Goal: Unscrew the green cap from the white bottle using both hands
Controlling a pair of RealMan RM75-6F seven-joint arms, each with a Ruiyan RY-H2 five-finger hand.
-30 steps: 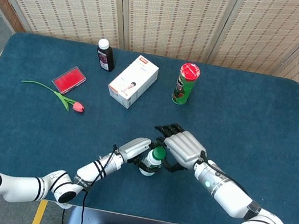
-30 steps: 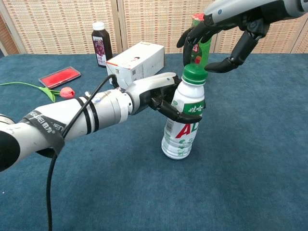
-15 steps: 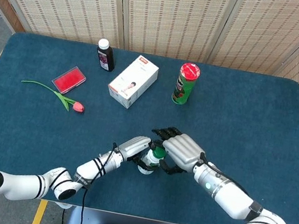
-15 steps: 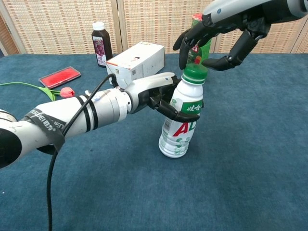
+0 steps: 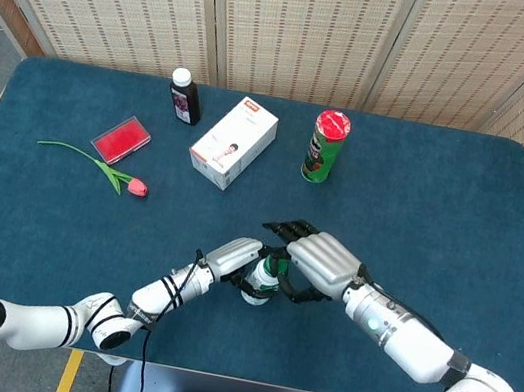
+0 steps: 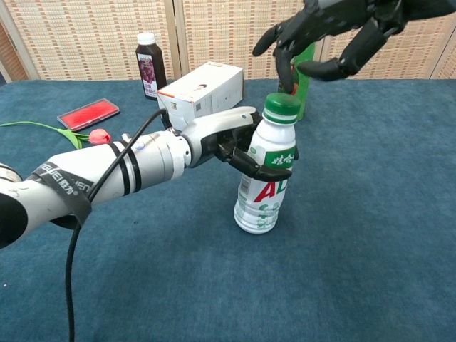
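The white bottle [image 6: 266, 178] with its green cap [image 6: 282, 108] stands slightly tilted on the blue table, near the front centre; in the head view the bottle [image 5: 260, 284] is mostly hidden between the hands. My left hand [image 6: 229, 142] grips the bottle's body from the left, fingers wrapped around its upper half. My right hand [image 6: 329, 32] hovers above and behind the cap with fingers spread, clear of it. From the head camera the right hand [image 5: 316, 262] covers the cap area and the left hand [image 5: 231, 255] lies against the bottle.
Behind stand a white box [image 5: 234, 141], a dark juice bottle [image 5: 184, 96] and a green can with red lid [image 5: 326, 146]. A red case [image 5: 121, 140] and a tulip [image 5: 119, 174] lie at the left.
My right hand has lifted up and away from the green cap. The left hand has shifted the bottle slightly left while keeping hold of it.
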